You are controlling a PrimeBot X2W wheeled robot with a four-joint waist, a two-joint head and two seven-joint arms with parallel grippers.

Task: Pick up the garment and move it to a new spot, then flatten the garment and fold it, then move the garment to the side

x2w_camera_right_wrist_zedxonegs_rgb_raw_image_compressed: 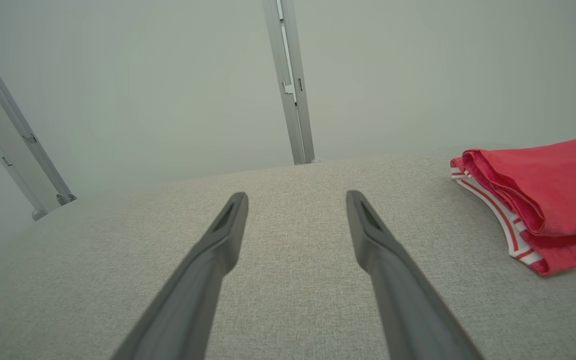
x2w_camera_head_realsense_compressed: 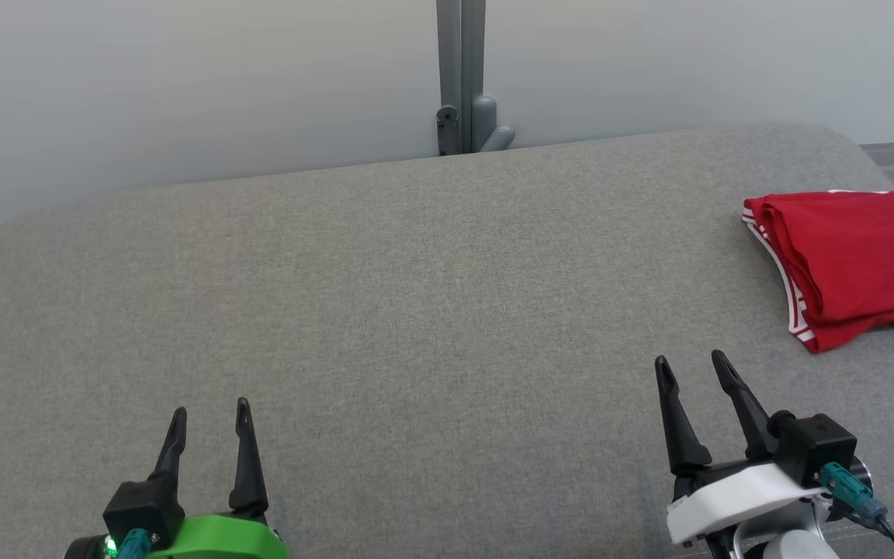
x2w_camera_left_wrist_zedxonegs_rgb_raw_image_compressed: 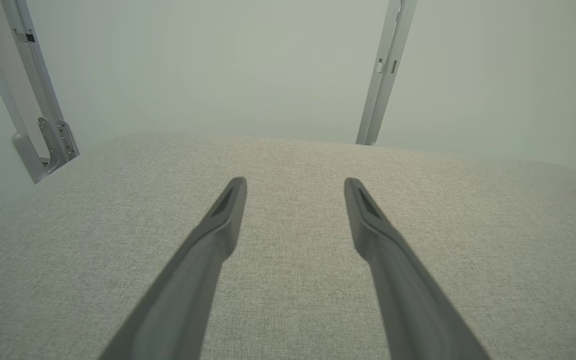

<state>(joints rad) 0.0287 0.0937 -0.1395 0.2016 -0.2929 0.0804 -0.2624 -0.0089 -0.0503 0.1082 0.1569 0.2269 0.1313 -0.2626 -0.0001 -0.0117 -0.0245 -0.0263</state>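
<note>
- Now the red garment lies folded into a compact stack at the far right of the grey padded surface, running off the right edge of the head view.
- Its white-and-red striped trim shows along the left side of the stack, facing the middle of the surface.
- The left gripper sits at the lower left of the head view on a green mount, fingers pointing away from the robot. Its jaws stand moderately apart with bare grey fabric between them.
- The right gripper sits at the lower right on a white mount, tilted slightly leftwards. Its jaws are likewise parted, with bare fabric between them.
- The right gripper is near the garment but apart from it, the stack lying ahead and to its right. The left gripper is well apart from it.
- In the left wrist view a sliver of the garment shows at the far right edge.
- A grey metal post with a bracket rises behind the surface against a pale wall.
</note>
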